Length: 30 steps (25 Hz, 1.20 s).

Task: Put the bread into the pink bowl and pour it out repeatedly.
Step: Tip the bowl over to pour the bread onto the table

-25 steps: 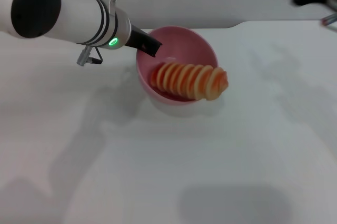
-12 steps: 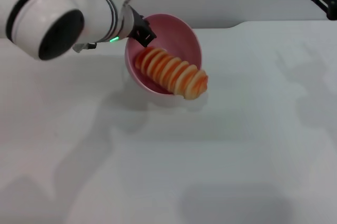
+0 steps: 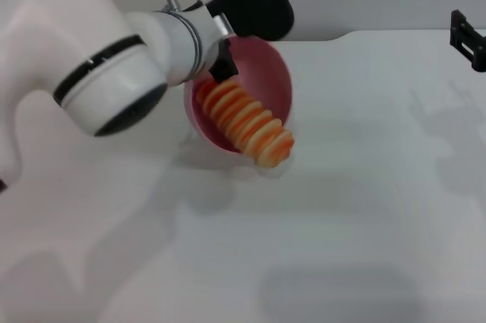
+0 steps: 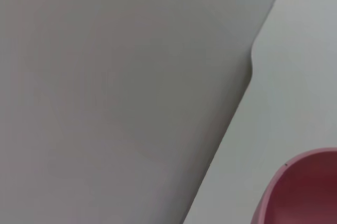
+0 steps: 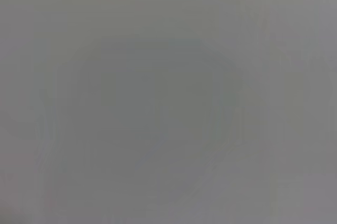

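We find the left pincer (image 3: 220, 64) gripping the tilted pink bowl (image 3: 262, 72); the bread (image 3: 247, 121) points down-rim toward the table (image 3: 357, 209). Right pincer (image 3: 471, 38) still moving, open.

The table (image 3: 342, 224) is white and smooth. The pink bowl (image 3: 269, 72) is tipped on its side over it, and the bread (image 3: 247, 121) pokes out with its end low by the table top.
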Motion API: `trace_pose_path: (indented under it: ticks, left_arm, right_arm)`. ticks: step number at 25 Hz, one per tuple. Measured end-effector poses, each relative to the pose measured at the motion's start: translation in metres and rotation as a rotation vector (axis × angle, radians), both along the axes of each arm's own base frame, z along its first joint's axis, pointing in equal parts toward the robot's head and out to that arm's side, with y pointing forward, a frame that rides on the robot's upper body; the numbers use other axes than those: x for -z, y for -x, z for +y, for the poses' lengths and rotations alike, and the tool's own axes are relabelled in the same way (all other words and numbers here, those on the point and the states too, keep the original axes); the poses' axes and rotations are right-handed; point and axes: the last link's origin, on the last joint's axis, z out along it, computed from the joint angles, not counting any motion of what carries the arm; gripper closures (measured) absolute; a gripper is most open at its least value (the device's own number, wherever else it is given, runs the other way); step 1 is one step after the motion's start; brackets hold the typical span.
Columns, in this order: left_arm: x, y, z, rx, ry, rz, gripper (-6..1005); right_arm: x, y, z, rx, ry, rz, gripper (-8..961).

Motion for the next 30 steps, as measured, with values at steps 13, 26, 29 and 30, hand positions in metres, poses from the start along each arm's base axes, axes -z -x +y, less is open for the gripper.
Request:
trace_pose_path:
  ticks: [13,26,29,30]
  left_arm:
    - [-0.004,-0.02,-0.018,0.197,-0.147,0.214,903]
    - [0.005,-0.017,-0.038,0.288,-0.13,0.434,902]
    - [0.007,-0.017,-0.041,0.307,-0.119,0.471,902]
    - [0.008,-0.017,-0.042,0.31,-0.118,0.479,902]
  right_arm:
    - [0.005,-0.006,-0.002,0.021,0.023,0.001,245]
    - [0.007,-0.009,-0.004,0.036,0.042,-0.001,255]
    - [0.007,-0.008,-0.004,0.035,0.044,-0.002,257]
    - [0.007,-0.008,-0.004,0.034,0.044,-0.003,258]
